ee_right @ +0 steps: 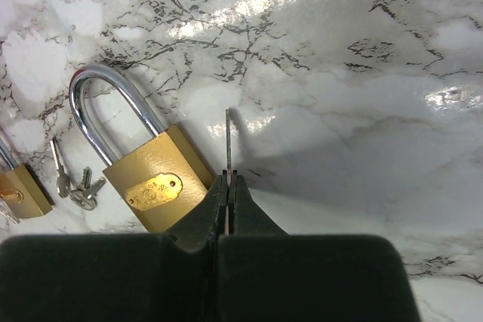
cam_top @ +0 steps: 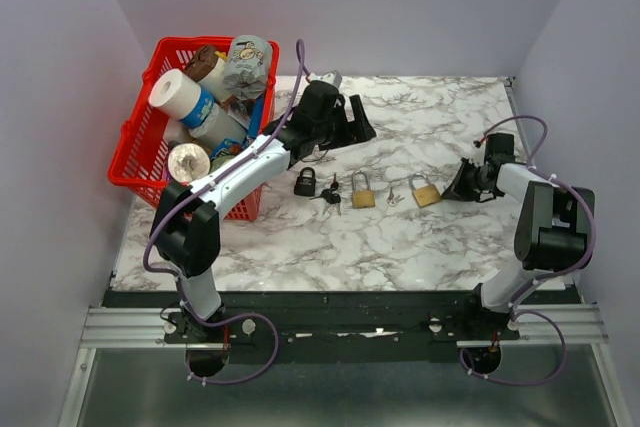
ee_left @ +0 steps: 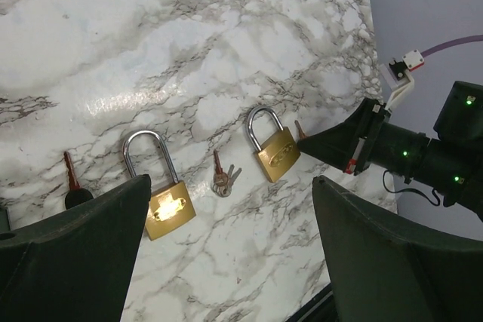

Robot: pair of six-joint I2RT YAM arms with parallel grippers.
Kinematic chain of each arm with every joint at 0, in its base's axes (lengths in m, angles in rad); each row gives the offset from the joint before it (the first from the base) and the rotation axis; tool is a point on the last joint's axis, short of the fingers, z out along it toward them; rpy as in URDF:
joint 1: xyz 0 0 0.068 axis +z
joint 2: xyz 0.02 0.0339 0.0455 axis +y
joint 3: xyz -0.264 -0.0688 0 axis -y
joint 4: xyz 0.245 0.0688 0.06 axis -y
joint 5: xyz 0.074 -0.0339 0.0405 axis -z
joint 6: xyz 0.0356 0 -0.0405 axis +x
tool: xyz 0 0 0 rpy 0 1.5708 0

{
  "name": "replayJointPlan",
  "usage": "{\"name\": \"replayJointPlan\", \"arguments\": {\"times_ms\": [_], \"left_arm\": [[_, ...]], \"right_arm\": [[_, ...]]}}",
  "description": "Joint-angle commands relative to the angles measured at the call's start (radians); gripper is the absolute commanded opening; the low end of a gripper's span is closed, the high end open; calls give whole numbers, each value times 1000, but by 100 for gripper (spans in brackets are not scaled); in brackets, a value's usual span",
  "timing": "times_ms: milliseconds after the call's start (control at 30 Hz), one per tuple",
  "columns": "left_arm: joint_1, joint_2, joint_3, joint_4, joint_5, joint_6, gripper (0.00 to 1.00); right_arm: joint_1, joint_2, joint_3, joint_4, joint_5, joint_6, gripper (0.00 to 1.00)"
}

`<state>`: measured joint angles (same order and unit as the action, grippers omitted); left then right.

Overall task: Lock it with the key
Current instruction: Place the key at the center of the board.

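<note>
My right gripper [ee_right: 228, 180] is shut on a thin key [ee_right: 228, 139] held edge-on, its blade pointing out past the fingertips. It sits just right of the body of a brass padlock [ee_right: 153, 181] lying flat on the marble table; in the top view this gripper [cam_top: 462, 185] is beside that padlock [cam_top: 426, 192]. A second brass padlock [cam_top: 362, 190] and a black padlock [cam_top: 305, 183] lie further left. My left gripper [cam_top: 356, 119] is open and empty, raised behind the row. In the left wrist view it [ee_left: 234, 262] looks down on both brass padlocks [ee_left: 166, 205] [ee_left: 273, 152].
A loose bunch of keys [ee_left: 221, 179] lies between the brass padlocks, also in the right wrist view [ee_right: 73, 182]. Black-headed keys lie by the black padlock. A red basket [cam_top: 132, 137] full of household items stands at the back left.
</note>
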<state>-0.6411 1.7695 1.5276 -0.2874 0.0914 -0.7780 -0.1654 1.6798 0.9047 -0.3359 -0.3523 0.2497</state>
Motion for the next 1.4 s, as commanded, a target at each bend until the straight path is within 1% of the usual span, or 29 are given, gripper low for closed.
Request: {"name": "replayJointPlan", "arguments": {"times_ms": [0,333,533,633,833,900,1100,1133,1167,1267,1367], "left_arm": [[0,-48,-9,1,14,5,95],[4,-24,11,-2,33,-7,95],[12,-21,23,-19,41,-1,95],[18,-22,26,-29,37,2,95],[23,-28,17,-36,42,0,95],[24,-33,9,-32,44,-4,95],[32,-47,-4,-27,44,-9,95],[34,-47,-4,-29,44,-9,95],[34,-50,-4,-30,42,-7,95],[40,-56,-4,-36,38,-1,96],[46,-59,-3,-41,34,13,97]], "right_arm": [[12,-9,-4,-64,-24,-13,1],[13,-38,-52,-87,-17,-59,1],[12,29,49,-182,12,-185,1],[12,50,92,-213,18,-222,1],[10,92,141,-267,-4,-239,10],[12,97,138,-270,-11,-239,17],[12,115,157,-264,-24,-208,23],[12,116,160,-265,-20,-204,25],[12,115,163,-270,-10,-205,33],[10,98,166,-273,19,-214,42],[7,81,177,-281,35,-230,45]]}}
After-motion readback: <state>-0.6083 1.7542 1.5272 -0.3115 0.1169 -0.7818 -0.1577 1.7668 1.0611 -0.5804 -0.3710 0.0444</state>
